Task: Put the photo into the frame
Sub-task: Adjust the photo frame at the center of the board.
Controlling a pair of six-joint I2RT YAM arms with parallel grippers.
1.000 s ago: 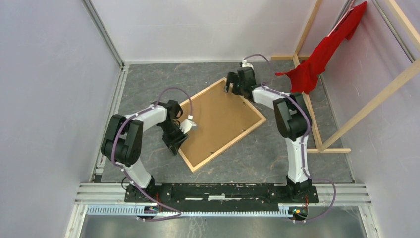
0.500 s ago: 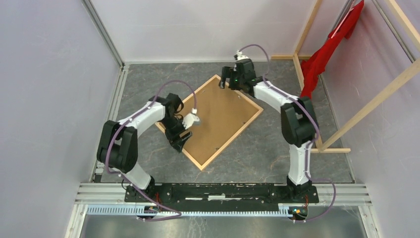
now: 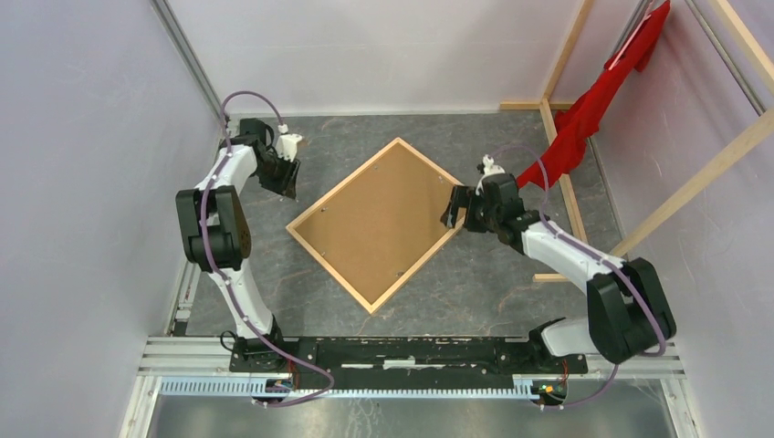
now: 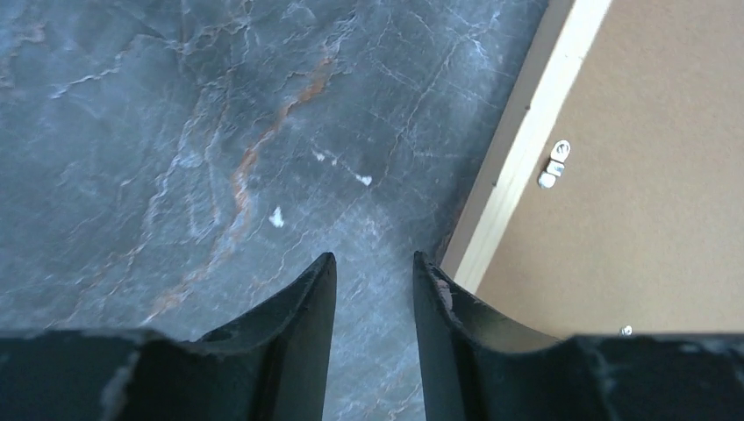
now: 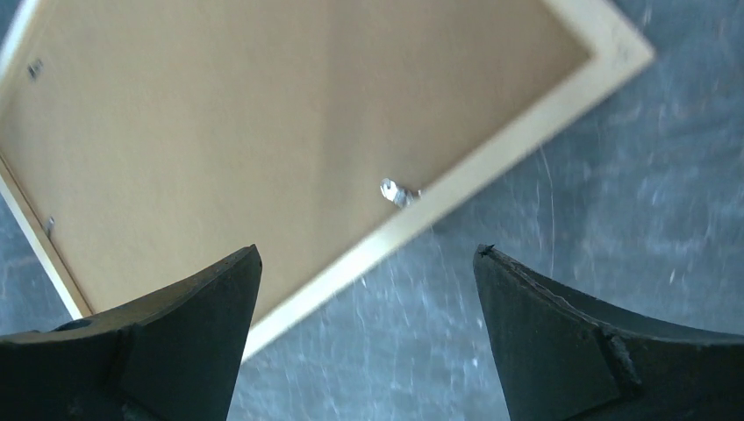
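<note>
The frame (image 3: 342, 183) lies flat on the grey marbled table, turned like a diamond, its light wood rim around a brown backing board (image 3: 374, 219) that faces up. The photo is hidden. My left gripper (image 3: 287, 185) hovers over bare table just left of the frame's upper left edge (image 4: 518, 149). It (image 4: 373, 256) is open by a narrow gap with nothing in it. My right gripper (image 3: 450, 208) is at the frame's right corner, its jaws wide open and empty (image 5: 368, 248), above the rim (image 5: 491, 171) and the table beside it.
Small metal clips (image 4: 554, 165) (image 5: 399, 192) sit on the backing board near the rim. A red cloth (image 3: 584, 109) hangs from a wooden rack (image 3: 694, 182) at the back right, and its base beam (image 3: 570, 205) lies close behind the right arm. Walls enclose the table.
The left arm has swung off the frame's left edge to the far left of the table. The right arm has come from the frame's far corner to its right corner. The frame has turned slightly.
</note>
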